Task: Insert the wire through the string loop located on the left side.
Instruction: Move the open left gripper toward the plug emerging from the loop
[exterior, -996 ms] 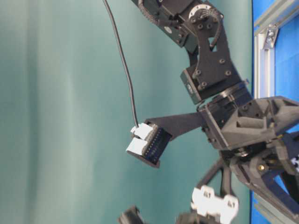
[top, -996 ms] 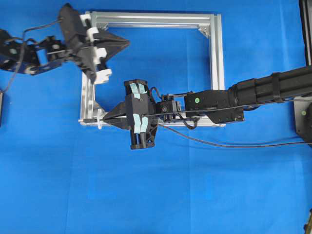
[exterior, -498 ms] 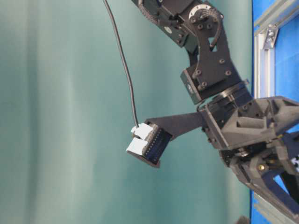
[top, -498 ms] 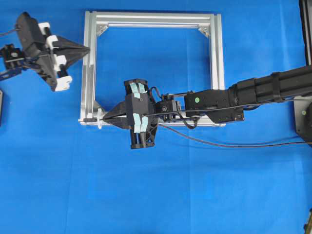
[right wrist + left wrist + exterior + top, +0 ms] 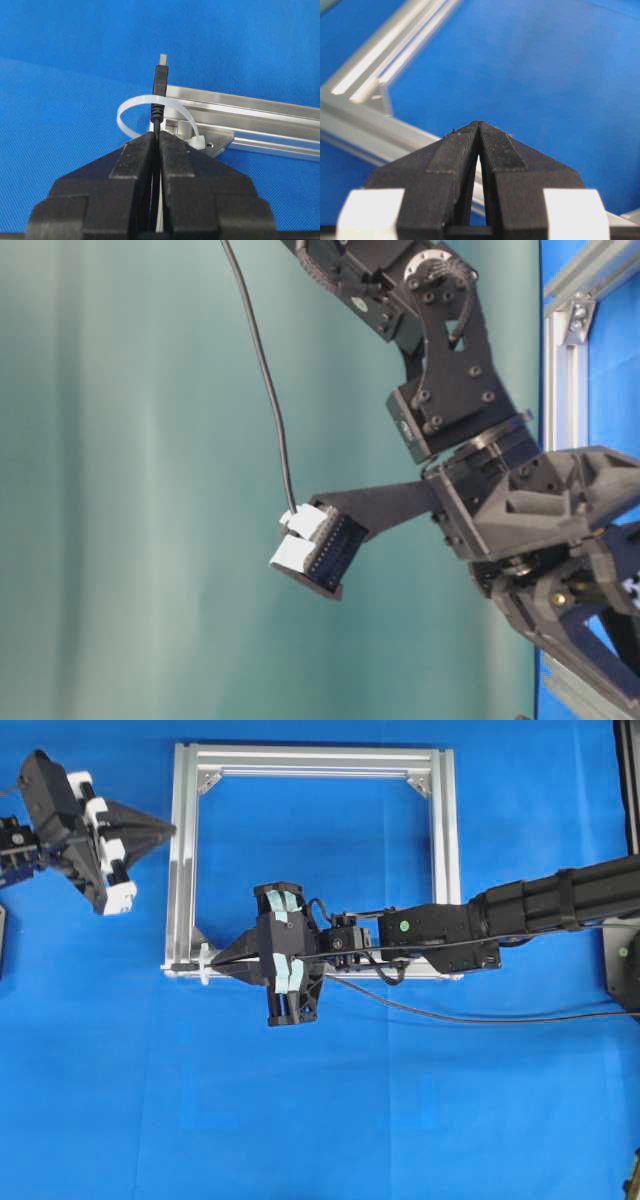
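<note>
In the right wrist view the wire's dark plug (image 5: 160, 82) points away from me, and the white string loop (image 5: 129, 111) arches across its ribbed neck. My right gripper (image 5: 156, 134) is shut on the wire just behind the loop. From overhead, the right gripper (image 5: 225, 963) sits at the frame's lower left corner. The plug tip (image 5: 182, 965) shows just left of the loop (image 5: 205, 963). The wire (image 5: 450, 1015) trails off to the right. My left gripper (image 5: 168, 827) hangs shut and empty outside the frame's left bar, its fingertips (image 5: 470, 131) pressed together.
The silver aluminium frame (image 5: 445, 840) lies on the blue mat with corner brackets (image 5: 215, 142). The right arm (image 5: 560, 905) stretches across the frame's lower bar. In the table-level view an arm's black links (image 5: 450, 390) and a thin black cable (image 5: 262, 370) show against a green wall.
My left gripper has moved left, from inside the frame's upper left corner to outside the left bar. The right gripper and the wire have not moved.
</note>
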Motion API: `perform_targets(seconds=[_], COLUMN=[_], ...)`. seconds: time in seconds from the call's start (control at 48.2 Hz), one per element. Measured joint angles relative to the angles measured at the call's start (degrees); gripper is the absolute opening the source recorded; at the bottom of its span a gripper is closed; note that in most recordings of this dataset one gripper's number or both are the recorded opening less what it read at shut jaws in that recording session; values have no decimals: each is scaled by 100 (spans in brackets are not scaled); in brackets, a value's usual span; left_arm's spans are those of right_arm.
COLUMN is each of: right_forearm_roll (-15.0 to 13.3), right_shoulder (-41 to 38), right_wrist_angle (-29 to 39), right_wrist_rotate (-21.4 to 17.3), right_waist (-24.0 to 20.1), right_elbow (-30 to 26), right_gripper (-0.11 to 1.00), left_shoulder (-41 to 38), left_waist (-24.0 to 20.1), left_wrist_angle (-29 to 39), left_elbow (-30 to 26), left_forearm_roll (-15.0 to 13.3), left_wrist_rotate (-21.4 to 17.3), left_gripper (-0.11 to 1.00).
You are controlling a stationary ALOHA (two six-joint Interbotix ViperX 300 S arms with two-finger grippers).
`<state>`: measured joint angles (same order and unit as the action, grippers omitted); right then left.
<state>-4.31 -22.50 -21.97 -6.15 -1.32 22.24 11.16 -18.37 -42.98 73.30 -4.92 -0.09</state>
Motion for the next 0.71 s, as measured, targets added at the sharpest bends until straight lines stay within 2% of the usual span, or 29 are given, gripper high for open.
perform_targets(seconds=[0.311, 0.54, 0.706], right_forearm_roll=[0, 9, 0], right_shoulder=[0, 0, 0], right_wrist_angle=[0, 0, -9], right_wrist_rotate=[0, 9, 9], right_waist=[0, 0, 0], right_elbow=[0, 0, 0], right_gripper=[1, 1, 1], left_shoulder=[97, 343, 413], left_waist=[1371, 2153, 2566], left_wrist_angle=[0, 0, 0], left_elbow=[18, 53, 70], left_forearm_roll=[0, 9, 18], left_wrist_rotate=[35, 35, -35], left_gripper=[0, 0, 0])
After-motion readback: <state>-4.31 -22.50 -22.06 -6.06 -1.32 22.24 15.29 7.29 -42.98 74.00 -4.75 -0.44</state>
